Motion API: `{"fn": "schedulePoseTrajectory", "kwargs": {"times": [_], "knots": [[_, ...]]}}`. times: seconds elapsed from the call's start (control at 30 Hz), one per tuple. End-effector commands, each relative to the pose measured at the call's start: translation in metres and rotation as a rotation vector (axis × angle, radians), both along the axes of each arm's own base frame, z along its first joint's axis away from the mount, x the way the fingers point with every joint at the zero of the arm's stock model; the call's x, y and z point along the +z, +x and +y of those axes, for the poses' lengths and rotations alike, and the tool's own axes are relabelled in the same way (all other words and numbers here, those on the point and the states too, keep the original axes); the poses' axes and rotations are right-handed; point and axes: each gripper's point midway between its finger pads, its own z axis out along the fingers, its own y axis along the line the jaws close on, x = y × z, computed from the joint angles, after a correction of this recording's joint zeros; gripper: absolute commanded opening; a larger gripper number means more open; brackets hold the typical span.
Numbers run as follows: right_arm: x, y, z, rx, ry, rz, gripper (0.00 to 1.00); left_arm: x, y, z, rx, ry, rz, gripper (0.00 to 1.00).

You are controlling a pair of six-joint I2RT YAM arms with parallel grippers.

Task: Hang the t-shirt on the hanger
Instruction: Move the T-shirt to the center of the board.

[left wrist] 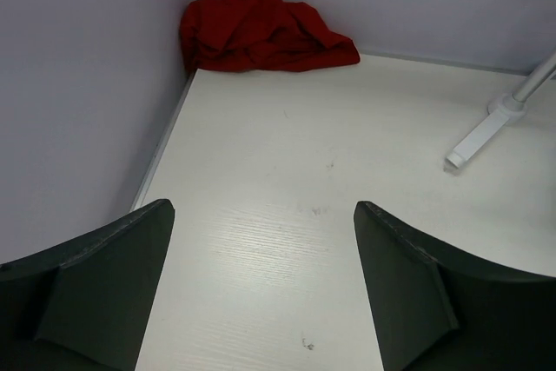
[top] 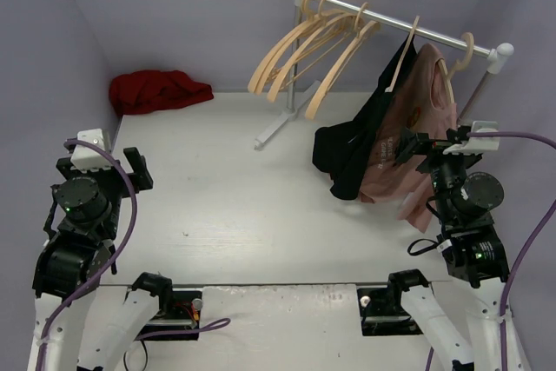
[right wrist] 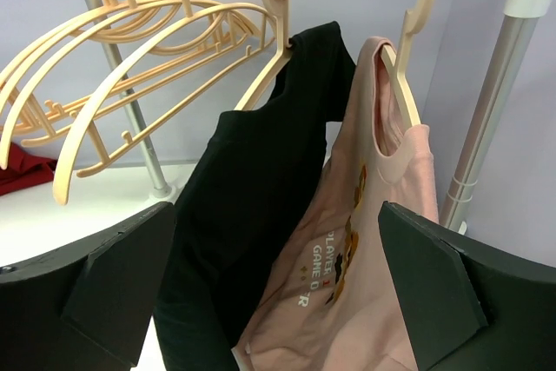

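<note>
The dark red t-shirt (top: pixel 158 90) lies crumpled on the table in the far left corner against the walls. It also shows in the left wrist view (left wrist: pixel 261 32), and a sliver of it shows in the right wrist view (right wrist: pixel 19 169). Several empty pale wood hangers (top: pixel 304 49) hang bunched at the left end of the rail, seen close in the right wrist view (right wrist: pixel 148 32). My left gripper (top: pixel 104 161) is open and empty, high over the table's left side, well short of the t-shirt (left wrist: pixel 265 206). My right gripper (top: pixel 443 141) is open and empty, facing the hanging clothes (right wrist: pixel 278 206).
A metal clothes rail (top: pixel 400 28) stands at the back right, its foot (left wrist: pixel 486 123) reaching onto the table. A black garment (top: pixel 356 145) and a dusty pink printed shirt (top: pixel 413 128) hang on hangers at its right end. Walls close in on the left, back and right.
</note>
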Motion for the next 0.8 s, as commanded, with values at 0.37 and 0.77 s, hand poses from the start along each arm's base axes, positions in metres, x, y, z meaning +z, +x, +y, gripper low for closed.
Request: {"fn": "schedulePoseTrajectory", "kwargs": {"times": [0.37,0.77], "knots": [[0.014,-0.004,0.021,0.107,0.027,-0.059,1.00,-0.022,0.137,-0.036,0.071,-0.187,0.082,0.80],[0.008,-0.006,0.035,0.180,0.064,-0.046,1.00,-0.085,0.300,0.043,0.434,-0.425,0.022,0.80]]}}
